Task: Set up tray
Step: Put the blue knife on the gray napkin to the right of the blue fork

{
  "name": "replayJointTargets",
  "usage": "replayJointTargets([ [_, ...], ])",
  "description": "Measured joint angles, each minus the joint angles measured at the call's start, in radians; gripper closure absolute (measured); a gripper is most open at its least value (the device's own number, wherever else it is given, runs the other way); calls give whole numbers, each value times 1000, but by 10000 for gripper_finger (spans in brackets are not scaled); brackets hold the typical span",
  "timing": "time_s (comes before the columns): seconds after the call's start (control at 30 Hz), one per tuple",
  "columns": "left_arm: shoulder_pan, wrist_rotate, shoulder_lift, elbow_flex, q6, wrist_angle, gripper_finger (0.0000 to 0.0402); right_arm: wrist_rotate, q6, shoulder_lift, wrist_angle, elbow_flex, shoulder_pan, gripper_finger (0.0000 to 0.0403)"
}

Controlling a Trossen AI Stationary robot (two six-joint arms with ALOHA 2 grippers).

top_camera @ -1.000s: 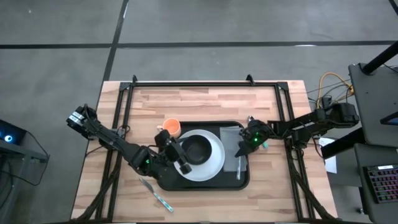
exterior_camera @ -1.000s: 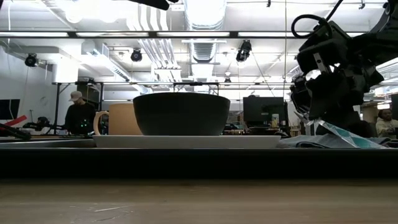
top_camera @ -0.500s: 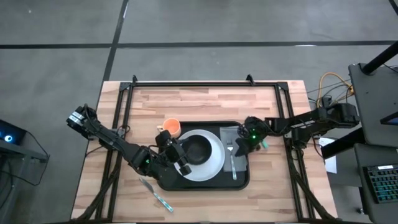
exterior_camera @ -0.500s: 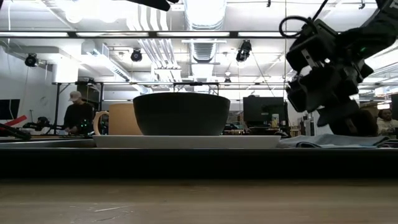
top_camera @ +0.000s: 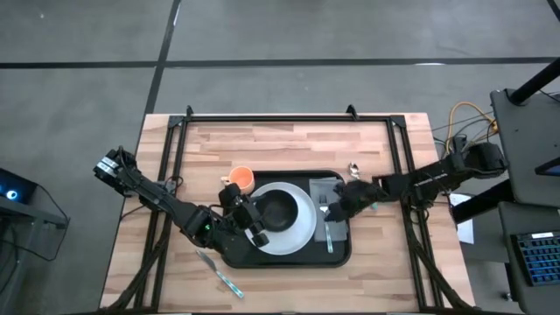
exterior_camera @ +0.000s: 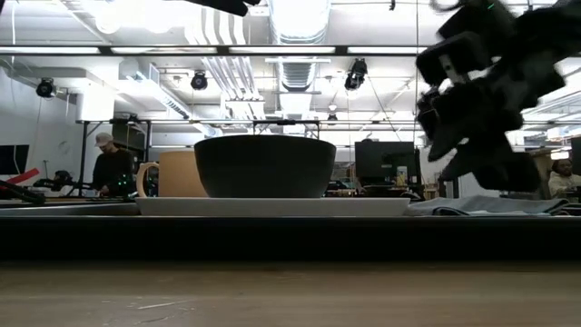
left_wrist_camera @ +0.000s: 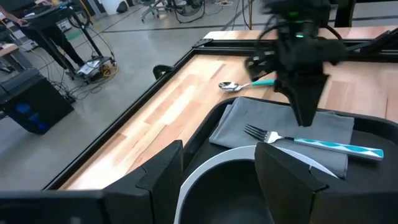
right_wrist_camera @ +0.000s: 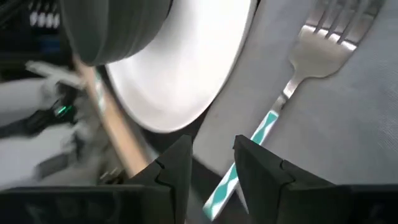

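Observation:
The black tray (top_camera: 289, 261) carries a white plate (top_camera: 302, 229) with a dark bowl (top_camera: 278, 210), and a grey napkin (top_camera: 324, 188) at its right side. A fork (top_camera: 329, 229) with a teal-patterned handle lies flat on the napkin (right_wrist_camera: 336, 124). My right gripper (top_camera: 335, 204) hangs open just above the fork's handle (right_wrist_camera: 264, 130), clear of it in the low view (exterior_camera: 486, 168). My left gripper (top_camera: 255, 229) is open at the plate's left edge, its fingers hanging high above the bowl's left rim.
An orange cup (top_camera: 242, 180) stands at the tray's far left corner. A spoon (top_camera: 354, 166) lies on the wood right of the tray. A knife (top_camera: 220, 274) lies on the table near its near edge, left of the tray. People show in the room behind.
My right gripper has let go of the fork and risen off the napkin, drifting slightly toward the plate. The fork, whose handle stuck out under the gripper a second ago, now lies flat along the napkin.

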Motion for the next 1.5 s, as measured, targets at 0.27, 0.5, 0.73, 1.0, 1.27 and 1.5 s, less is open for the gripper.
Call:
replayJointTargets([
  [0.27, -1, 0, 0, 0, -2, -2, 221, 356, 102, 0, -41, 21, 245, 336],
  [0.5, -1, 0, 0, 0, -1, -6, 221, 625, 26, 7, -408, 226, 303, 349],
  [0.73, -1, -23, -28, 0, -61, -81, 221, 877, 147, 145, -711, 458, 358, 328],
  [1.0, 7, -151, -162, -5, -437, -443, 221, 883, 361, 426, -967, 643, 364, 279],
  [1.27, 8, -145, -270, -78, -549, -555, 221, 873, 518, 577, -1122, 761, 377, 251],
  [1.5, 8, -127, -310, -119, -544, -553, 221, 877, 538, 640, -1113, 797, 376, 252],
])
